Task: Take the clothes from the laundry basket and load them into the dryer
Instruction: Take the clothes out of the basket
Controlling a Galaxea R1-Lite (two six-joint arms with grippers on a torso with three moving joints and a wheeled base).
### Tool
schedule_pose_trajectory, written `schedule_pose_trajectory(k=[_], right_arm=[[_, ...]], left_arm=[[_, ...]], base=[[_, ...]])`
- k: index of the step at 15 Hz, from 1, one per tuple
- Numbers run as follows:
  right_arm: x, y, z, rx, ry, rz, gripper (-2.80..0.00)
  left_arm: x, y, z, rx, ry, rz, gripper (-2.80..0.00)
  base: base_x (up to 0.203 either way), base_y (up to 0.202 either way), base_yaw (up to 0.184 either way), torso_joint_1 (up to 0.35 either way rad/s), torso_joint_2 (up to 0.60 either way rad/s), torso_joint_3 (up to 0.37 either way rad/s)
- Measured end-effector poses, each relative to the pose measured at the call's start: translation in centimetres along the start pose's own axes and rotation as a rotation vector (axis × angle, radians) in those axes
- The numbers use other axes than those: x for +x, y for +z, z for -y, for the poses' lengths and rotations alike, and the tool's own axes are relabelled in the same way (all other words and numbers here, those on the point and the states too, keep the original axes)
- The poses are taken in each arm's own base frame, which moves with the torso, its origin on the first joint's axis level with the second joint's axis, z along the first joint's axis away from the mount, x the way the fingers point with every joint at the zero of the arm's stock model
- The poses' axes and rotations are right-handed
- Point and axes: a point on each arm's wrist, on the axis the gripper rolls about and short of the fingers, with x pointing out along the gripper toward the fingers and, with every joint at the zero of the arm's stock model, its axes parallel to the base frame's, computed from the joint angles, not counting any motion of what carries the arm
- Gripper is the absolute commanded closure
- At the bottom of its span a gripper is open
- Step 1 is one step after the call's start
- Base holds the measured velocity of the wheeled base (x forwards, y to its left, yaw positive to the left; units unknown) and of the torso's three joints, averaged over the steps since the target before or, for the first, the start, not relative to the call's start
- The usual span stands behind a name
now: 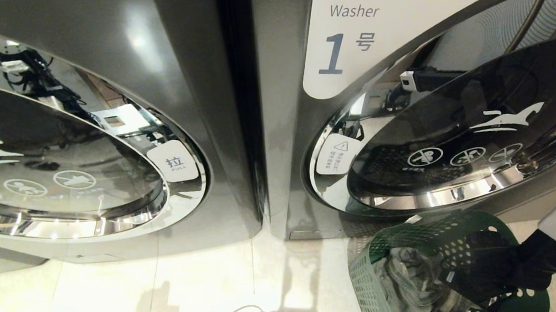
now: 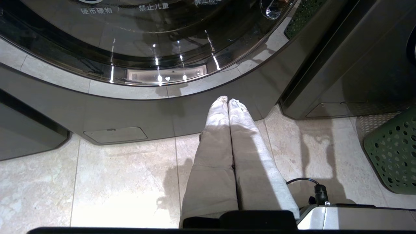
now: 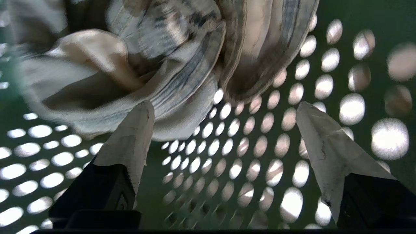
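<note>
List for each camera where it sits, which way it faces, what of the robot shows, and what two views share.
Head view: from the head, down at two machines, their closed doors and the green basket; right arm shows.
Left wrist view: low, facing a machine's base and floor; left gripper shut.
Right wrist view: inside the basket, facing clothes; right gripper open.
Shared: head and left wrist views show the basket from outside.

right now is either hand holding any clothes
No. The right hand is open inside the basket, beside the striped cloth but not gripping it. The left hand is shut on nothing.
</note>
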Motion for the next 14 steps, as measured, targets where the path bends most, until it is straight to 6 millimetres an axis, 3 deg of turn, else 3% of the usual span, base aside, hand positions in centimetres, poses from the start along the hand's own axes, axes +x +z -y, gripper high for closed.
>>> schedule_pose_trajectory(k=[7, 14], right_arm=[[4.9, 1.0, 1.4, -0.093, 0.006, -0.002, -2.8], [9.0, 2.0, 0.7, -0.139, 0.128, 0.069, -2.8]], left_arm=[[0.0, 0.0, 0.0, 0.0, 0.0, 0.0, 0.0], [0.0, 0.0, 0.0, 0.0, 0.0, 0.0, 0.0]], base=[[0.0, 0.0, 0.0, 0.0, 0.0, 0.0], [0.0, 0.0, 0.0, 0.0, 0.0, 0.0]])
